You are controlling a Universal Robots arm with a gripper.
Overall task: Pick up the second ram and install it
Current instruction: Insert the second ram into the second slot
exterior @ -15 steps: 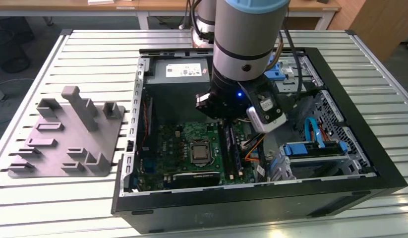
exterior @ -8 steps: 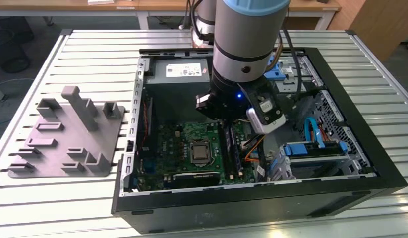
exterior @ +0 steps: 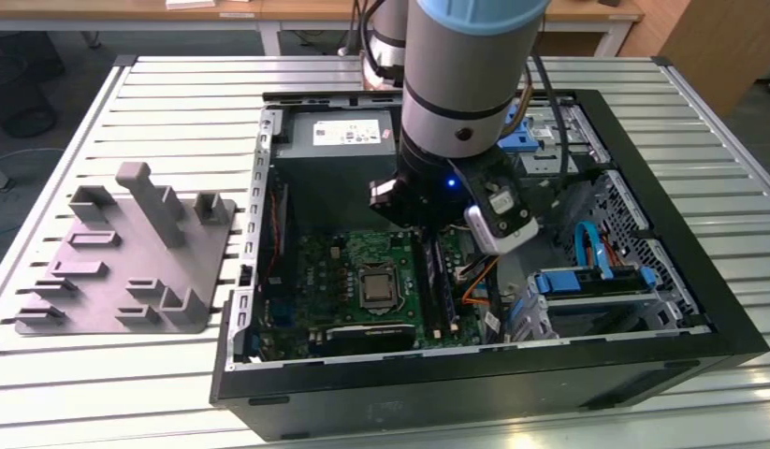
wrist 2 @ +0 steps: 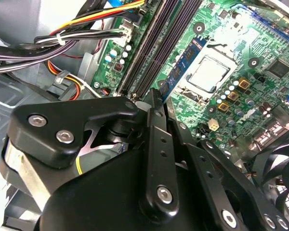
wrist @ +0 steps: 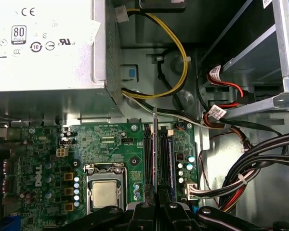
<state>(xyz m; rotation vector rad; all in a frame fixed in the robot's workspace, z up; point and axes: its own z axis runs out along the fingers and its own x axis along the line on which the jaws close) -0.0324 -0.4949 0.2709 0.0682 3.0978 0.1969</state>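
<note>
Now down inside the open computer case (exterior: pixel 485 383), set flat on the slatted table (exterior: pixel 172 94). Reaches in at the end of the arm (exterior: pixel 466 84), over the green motherboard (wrist: pixel 111 144). In the first wrist view, the hand (wrist: pixel 156 196) pressed together on the second ram (wrist: pixel 155 144), pinching it near its middle. Holds it on edge, thin and upright, lined up along the black memory slots (wrist: pixel 147 159), between the processor (wrist: pixel 105 192) and a stick with a blue label (wrist: pixel 170 159) already sitting in its slot. Cannot tell whether seated or just above the slot. Beyond the far end of the ram, the power supply (wrist: pixel 43 43) and yellow and black cables (wrist: pixel 180 57). Out on the table, to the exterior view's left of the case, a grey holder tray (exterior: pixel 123 271) with upright blocks.
</note>
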